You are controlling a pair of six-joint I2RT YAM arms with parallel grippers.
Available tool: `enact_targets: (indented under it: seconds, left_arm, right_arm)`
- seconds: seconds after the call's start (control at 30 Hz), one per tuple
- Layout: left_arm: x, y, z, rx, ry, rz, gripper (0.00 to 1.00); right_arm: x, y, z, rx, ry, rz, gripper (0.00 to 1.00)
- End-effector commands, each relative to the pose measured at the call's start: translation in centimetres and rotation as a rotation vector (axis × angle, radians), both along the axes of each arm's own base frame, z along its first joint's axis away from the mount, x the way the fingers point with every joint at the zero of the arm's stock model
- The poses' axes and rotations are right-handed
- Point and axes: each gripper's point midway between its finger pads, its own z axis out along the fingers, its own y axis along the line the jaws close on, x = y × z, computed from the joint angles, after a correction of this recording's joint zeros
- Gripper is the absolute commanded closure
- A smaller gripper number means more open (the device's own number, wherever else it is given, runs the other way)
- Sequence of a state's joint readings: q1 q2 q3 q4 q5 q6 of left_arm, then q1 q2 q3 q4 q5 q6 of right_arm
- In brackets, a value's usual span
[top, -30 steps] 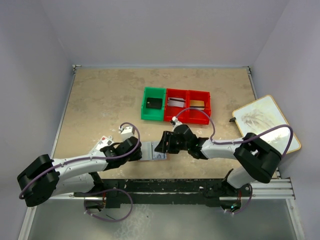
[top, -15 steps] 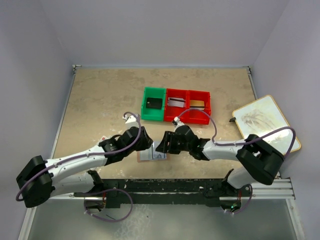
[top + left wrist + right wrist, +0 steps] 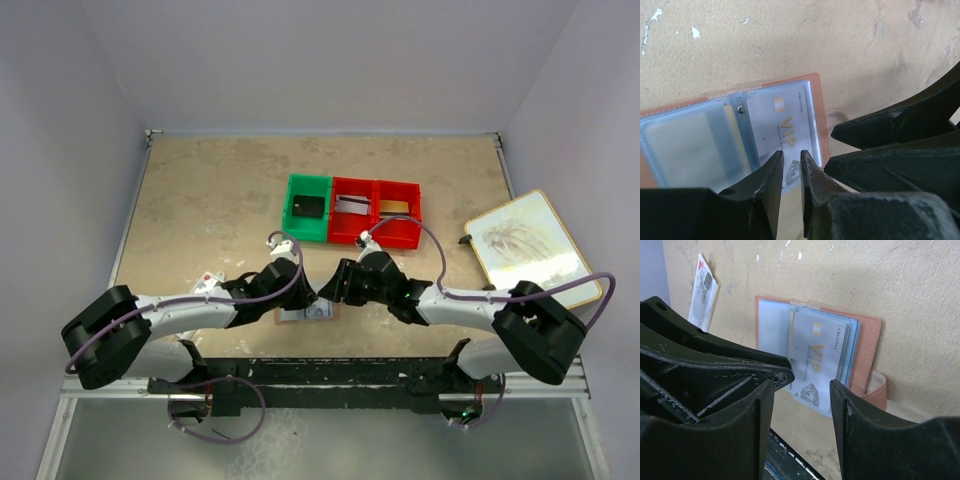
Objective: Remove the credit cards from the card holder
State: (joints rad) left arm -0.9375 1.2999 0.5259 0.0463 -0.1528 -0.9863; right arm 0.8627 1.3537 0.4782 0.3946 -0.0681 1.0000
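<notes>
The card holder (image 3: 300, 314) lies open near the table's front edge, reddish-brown rim around clear blue-grey sleeves (image 3: 695, 145) (image 3: 867, 347). A white VIP card (image 3: 785, 120) (image 3: 815, 365) lies inside its sleeve. My left gripper (image 3: 306, 293) (image 3: 790, 156) points down over the card's near end, its jaws a narrow gap apart with nothing between them. My right gripper (image 3: 338, 291) (image 3: 807, 390) hangs open and empty just above the same card end, and the left fingertip (image 3: 782, 374) shows beside it.
A white packet with a red mark (image 3: 207, 283) (image 3: 704, 290) lies left of the holder. A green bin (image 3: 307, 208) and two red bins (image 3: 350, 210) (image 3: 397, 212) stand behind. A framed board (image 3: 530, 245) lies at the right. A black rail (image 3: 330, 375) runs along the front edge.
My left gripper has moved right, from beside the white packet to over the card holder's right half. My right gripper has shifted slightly right and back.
</notes>
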Motion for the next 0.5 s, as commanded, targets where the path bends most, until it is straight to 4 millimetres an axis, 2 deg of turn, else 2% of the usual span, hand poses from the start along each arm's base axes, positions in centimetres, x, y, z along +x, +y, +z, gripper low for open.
enact_targets:
  seconds: [0.0,0.27,0.47]
  left_arm:
    - [0.1,-0.9,0.1,-0.03,0.001,-0.013,0.84]
    - [-0.6,1.7,-2.5,0.077,0.025,0.019,0.87]
    - [-0.9,2.0,-3.5,0.086,0.039,0.019,0.87]
  right_arm:
    - [0.5,0.1,0.2,0.011,-0.011,-0.012,0.49]
    - [0.1,0.8,-0.7,0.012,0.008,0.034,0.49]
    - [0.0,0.9,-1.3,0.003,0.029,0.038,0.49]
